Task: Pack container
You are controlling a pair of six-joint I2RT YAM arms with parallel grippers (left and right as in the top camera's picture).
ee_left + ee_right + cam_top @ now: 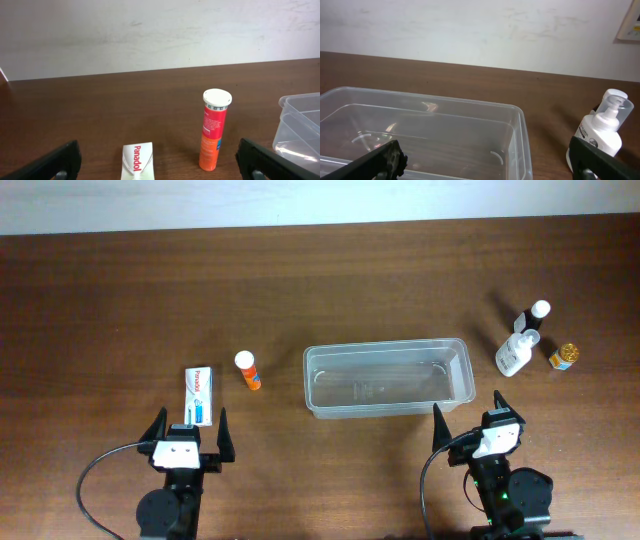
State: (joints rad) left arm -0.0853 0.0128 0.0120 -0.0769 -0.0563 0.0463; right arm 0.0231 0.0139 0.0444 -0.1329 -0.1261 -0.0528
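The clear plastic container [388, 378] lies mid-table with nothing in it; its rim shows in the right wrist view [470, 104] and at the right edge of the left wrist view [300, 99]. A white Panadol box [201, 394] [137, 161] lies flat at the left. An orange tube with a white cap [248, 370] [214, 129] stands next to it. My left gripper [187, 434] [157, 167] is open and empty just in front of the box. My right gripper [468, 422] [490, 167] is open and empty at the container's near right corner.
At the right stand a white pump bottle [514, 354] [602, 131], a dark bottle with a white cap [532, 316] behind it, and a small jar with a gold lid [565, 357]. A pale wall runs along the table's far edge.
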